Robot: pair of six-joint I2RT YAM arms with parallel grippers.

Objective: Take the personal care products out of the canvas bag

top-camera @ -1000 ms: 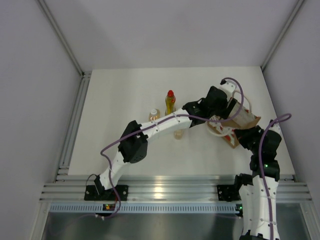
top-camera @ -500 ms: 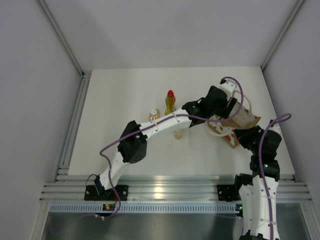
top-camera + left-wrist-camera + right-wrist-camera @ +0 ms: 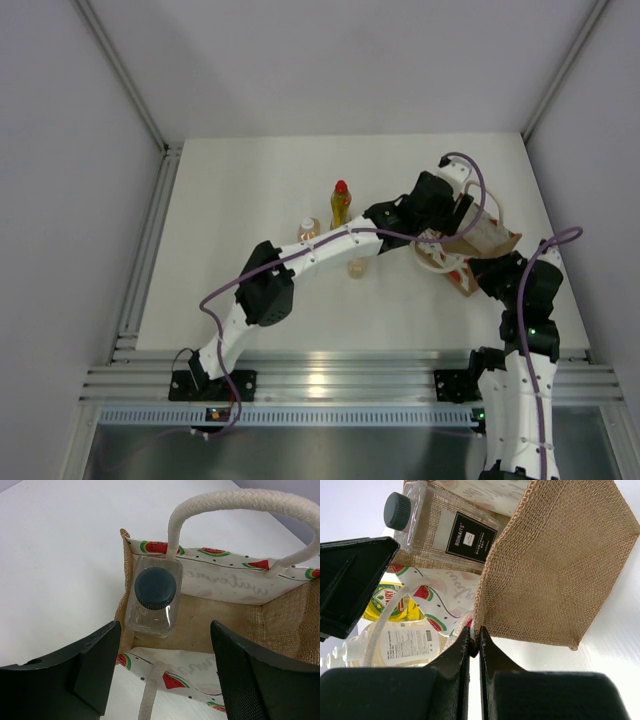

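Note:
The tan canvas bag with white rope handles and a watermelon print stands at the right of the table. A clear bottle with a dark grey cap stands inside it, against the bag's left wall; it also shows in the right wrist view. My left gripper is open above the bag's mouth, its jaws wide apart. My right gripper is shut on the bag's corner edge. The yellow bottle with red cap and two amber bottles stand on the table left of the bag.
The white table is walled by grey panels at left, back and right. An aluminium rail runs along the near edge. My left arm reaches across the table over one amber bottle.

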